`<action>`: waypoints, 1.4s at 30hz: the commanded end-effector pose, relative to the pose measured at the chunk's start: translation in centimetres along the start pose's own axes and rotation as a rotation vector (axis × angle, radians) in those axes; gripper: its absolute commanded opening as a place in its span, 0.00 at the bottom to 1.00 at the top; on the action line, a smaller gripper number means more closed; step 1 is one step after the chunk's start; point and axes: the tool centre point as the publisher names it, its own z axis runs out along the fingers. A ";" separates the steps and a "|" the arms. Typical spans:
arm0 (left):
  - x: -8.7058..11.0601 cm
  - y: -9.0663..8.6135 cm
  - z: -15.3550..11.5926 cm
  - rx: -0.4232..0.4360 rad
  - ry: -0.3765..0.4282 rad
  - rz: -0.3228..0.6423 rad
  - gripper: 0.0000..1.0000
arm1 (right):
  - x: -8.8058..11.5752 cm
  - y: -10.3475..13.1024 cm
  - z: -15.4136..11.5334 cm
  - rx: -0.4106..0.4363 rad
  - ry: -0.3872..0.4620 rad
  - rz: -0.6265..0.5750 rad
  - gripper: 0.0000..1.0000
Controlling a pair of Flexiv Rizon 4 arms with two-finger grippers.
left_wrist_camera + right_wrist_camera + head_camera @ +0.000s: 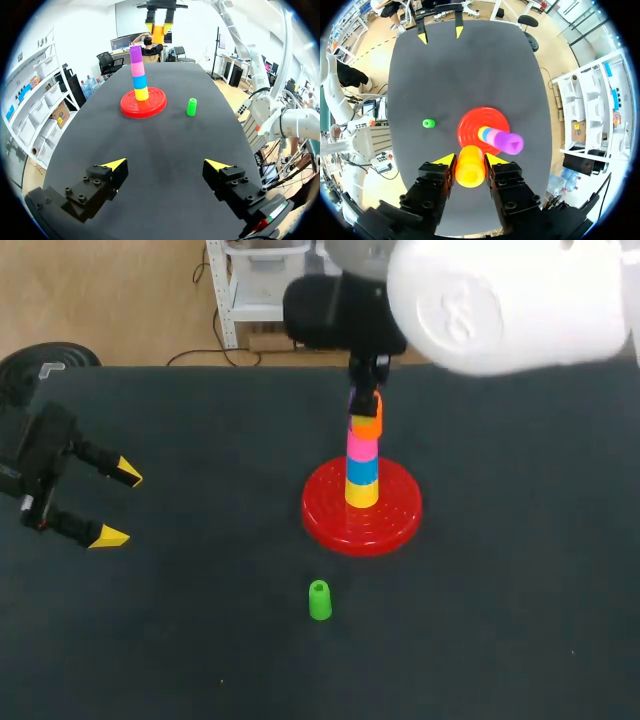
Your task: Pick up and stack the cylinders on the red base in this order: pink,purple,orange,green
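Around the round red plastic base (385, 525) the dark desk (500, 620) lies open on every side. The one exception is a small green cylinder (319, 600), which stands upright on the near side of the base, apart from its rim. The base sits near the middle of the desk, well away from all its edges.

Four cylinders stand on the base in a single upright column. The yellow cylinder (362, 495) is lowest, then the blue cylinder (362, 470), then the pink cylinder (362, 447), with the purple cylinder (136, 54) on top.

The right arm (510, 300) comes in from the far right corner and hangs over the column with its wrist turned down toward the desk. The right jaws are closed on an orange cylinder (470, 170), with one yellow fingertip (445, 159) against each side of it. From the left wrist view the orange cylinder hangs higher than the top of the purple cylinder and a little to one side. There is a gap between the two and they do not touch.

The left jaws sit low over the left side of the desk, well apart from the base. They stand wide open with nothing between them, and their yellow tips (127, 473) point toward the middle of the desk. Bare desk stretches from these tips to the base and the green cylinder.
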 end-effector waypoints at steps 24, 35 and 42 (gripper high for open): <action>0.1 0.0 0.0 -0.001 -0.003 0.002 1.00 | -1.4 -5.6 0.2 -0.080 0.030 0.008 0.00; 0.1 0.0 0.0 -0.001 -0.003 0.002 1.00 | -1.2 -5.5 0.7 -0.099 0.043 0.014 0.00; 0.1 0.0 0.0 -0.001 -0.003 0.002 1.00 | -1.0 -5.7 1.5 -0.129 0.019 0.023 0.00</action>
